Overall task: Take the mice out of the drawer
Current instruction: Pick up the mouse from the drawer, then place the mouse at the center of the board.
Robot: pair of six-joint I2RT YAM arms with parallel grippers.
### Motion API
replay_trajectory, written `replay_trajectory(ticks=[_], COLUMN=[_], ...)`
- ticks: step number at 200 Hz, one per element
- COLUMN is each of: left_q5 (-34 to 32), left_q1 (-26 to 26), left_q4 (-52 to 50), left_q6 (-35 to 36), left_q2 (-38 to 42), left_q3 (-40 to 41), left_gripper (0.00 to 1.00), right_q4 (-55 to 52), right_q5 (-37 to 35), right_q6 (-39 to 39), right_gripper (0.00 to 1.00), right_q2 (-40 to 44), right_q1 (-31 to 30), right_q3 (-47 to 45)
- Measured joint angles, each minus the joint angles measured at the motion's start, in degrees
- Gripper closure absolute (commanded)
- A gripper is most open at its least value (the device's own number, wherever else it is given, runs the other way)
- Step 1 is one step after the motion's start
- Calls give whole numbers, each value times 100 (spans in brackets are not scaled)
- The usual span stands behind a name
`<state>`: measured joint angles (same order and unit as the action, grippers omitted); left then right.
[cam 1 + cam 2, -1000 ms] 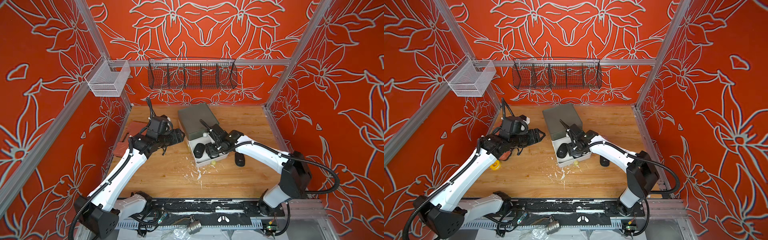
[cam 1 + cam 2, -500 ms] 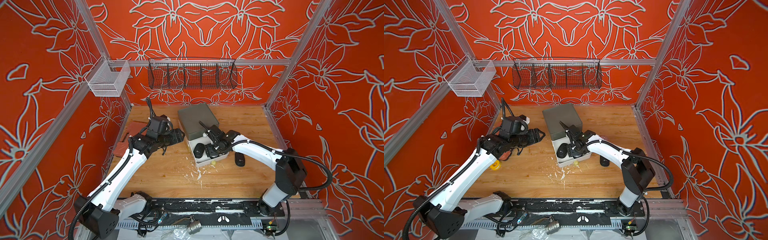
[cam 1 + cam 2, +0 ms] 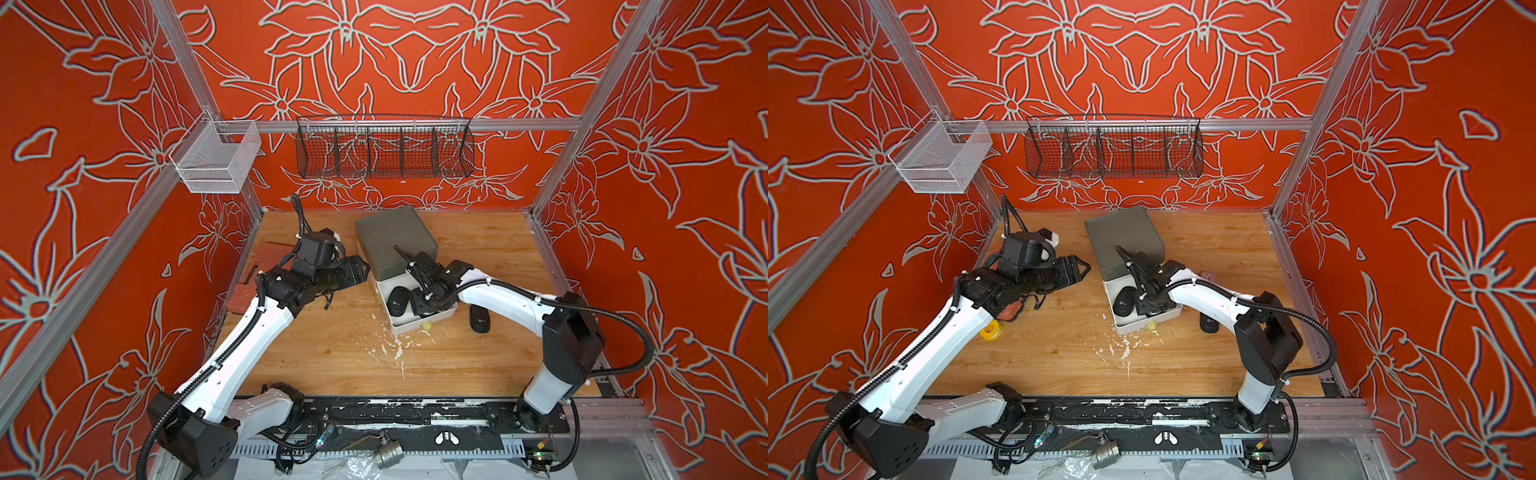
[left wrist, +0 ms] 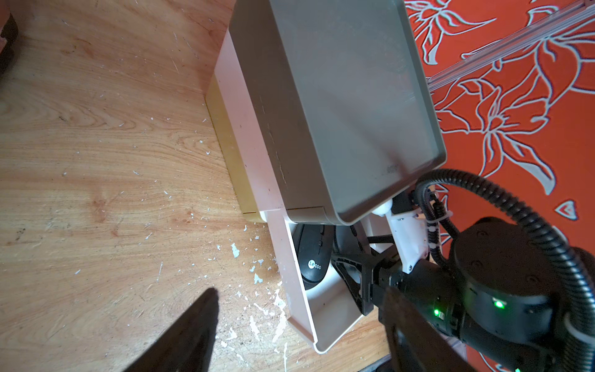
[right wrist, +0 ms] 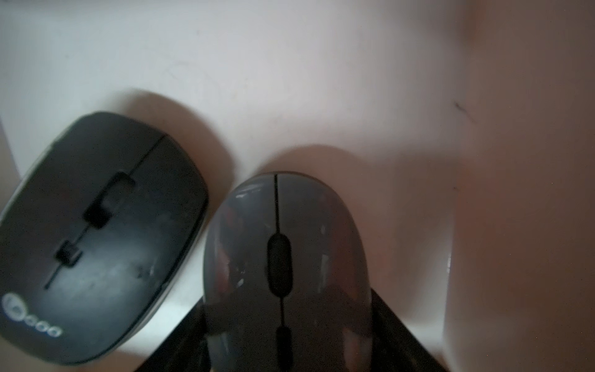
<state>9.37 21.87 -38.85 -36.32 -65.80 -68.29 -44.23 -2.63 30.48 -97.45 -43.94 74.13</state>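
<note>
Grey mouse [image 5: 283, 244] straddled in the drawer [image 3: 407, 327], mid tabletop [image 3: 332, 357]: pick step.
Your R hand [image 3: 426, 297] has jaws either side of it; can't tell if pinched yet. Glossy, rounded shell, so I'd squeeze firm, then lift straight up. Black mouse [image 5: 99, 238] w/ pale logo lies just beside; third mouse [image 3: 478, 319] sits out toward the right edge. L hand [image 3: 1081, 269] wide, empty.

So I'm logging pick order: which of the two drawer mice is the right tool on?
The glossy grey mouse, between the fingers of the right tool; the matte black mouse with the pale logo lies beside it, untouched.
</note>
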Motion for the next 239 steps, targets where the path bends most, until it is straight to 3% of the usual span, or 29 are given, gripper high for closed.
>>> replay_trajectory(ticks=[49, 146, 239], left_q5=[15, 127, 289], left_q1=[0, 0, 162], left_q4=[37, 33, -96], left_q6=[-17, -11, 37], left_q2=[0, 0, -15], left_q3=[-7, -151, -306], left_gripper=[22, 22, 22], right_q4=[61, 105, -328], right_q5=[11, 63, 190], right_q6=[162, 400, 282], right_gripper=[41, 42, 41], right_q2=[107, 1082, 2277], right_q1=[-9, 0, 511], right_q3=[2, 7, -562])
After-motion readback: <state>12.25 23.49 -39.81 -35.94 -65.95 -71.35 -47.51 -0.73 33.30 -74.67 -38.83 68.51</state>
